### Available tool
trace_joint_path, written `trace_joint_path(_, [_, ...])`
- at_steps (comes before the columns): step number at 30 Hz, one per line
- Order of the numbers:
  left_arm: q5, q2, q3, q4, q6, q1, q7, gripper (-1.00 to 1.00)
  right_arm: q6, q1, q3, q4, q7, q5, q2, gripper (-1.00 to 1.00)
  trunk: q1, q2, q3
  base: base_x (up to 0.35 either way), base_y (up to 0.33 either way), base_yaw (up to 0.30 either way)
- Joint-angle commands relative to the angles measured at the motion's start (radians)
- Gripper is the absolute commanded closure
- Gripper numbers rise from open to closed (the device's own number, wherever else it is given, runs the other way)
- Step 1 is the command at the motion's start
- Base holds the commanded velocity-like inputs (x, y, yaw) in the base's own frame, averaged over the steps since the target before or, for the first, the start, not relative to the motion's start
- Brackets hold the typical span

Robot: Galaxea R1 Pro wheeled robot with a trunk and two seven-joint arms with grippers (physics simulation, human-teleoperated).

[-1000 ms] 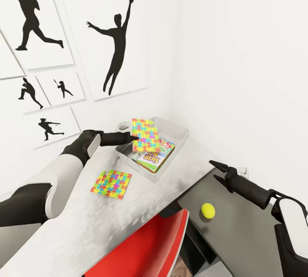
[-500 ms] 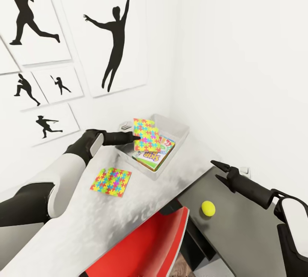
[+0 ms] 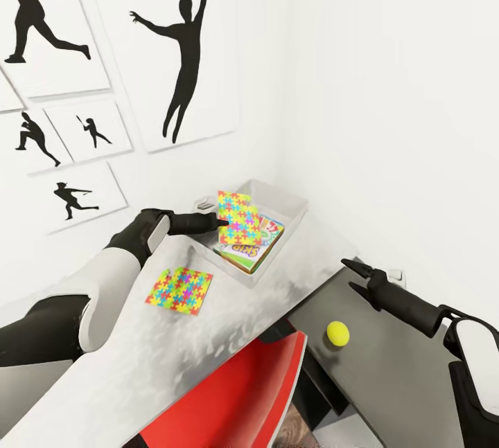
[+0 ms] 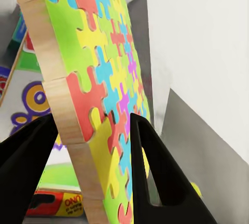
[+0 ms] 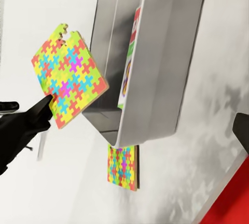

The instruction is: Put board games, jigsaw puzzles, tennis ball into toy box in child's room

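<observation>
Pale grey-white worktop (image 3: 229,337), shallow translucent grey toy box (image 3: 294,207) toward 12 o'clock. Left gripper (image 3: 222,222) clenched on multicoloured jigsaw square (image 3: 240,217), held tilted above cartoon-covered game box (image 3: 251,252). Risks catching the near rim and tipping out if released crooked.

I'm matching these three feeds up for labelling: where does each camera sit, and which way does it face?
Head view: from the head, down over the table; both arms, left gripper and right gripper show.
Left wrist view: along the left gripper's fingers, clamped on a jigsaw puzzle.
Right wrist view: from the right arm, towards the toy box; the left gripper shows.
All three share the held puzzle.
</observation>
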Motion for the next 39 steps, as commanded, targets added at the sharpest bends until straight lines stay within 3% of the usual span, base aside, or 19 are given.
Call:
trace_joint_path(1, [0.007,-0.002,0.004,0.000,0.010,-0.001,0.017,1.00,0.005,-0.004,-0.001,0.000,-0.001,-0.002,0.000,-1.00,0.000,-0.002,-0.004,0.000,0.000,0.000])
trace_joint_path(9, [0.008,-0.021,0.005,0.000,0.006,0.003,0.102,1.00,0.005,-0.009,-0.002,0.000,-0.001,-0.002,-0.002,-1.00,0.000,-0.002,-0.017,0.000,0.000,0.000])
trace_joint_path(23, [0.008,-0.044,0.004,0.000,-0.001,0.003,0.108,1.00,0.005,0.000,0.001,0.000,-0.001,-0.002,-0.011,-1.00,0.000,-0.002,-0.040,0.000,0.000,0.000])
trace_joint_path(35, [0.008,-0.045,0.003,-0.003,-0.003,0.000,0.108,1.00,0.005,0.002,0.000,0.000,-0.001,-0.002,-0.011,-1.00,0.000,-0.002,-0.059,0.000,0.000,0.000])
trace_joint_path(39, [0.008,-0.046,0.004,-0.003,-0.031,-0.006,0.108,1.00,0.005,0.001,-0.001,0.000,-0.001,-0.002,-0.011,-1.00,0.000,-0.002,-0.066,0.000,0.000,0.000])
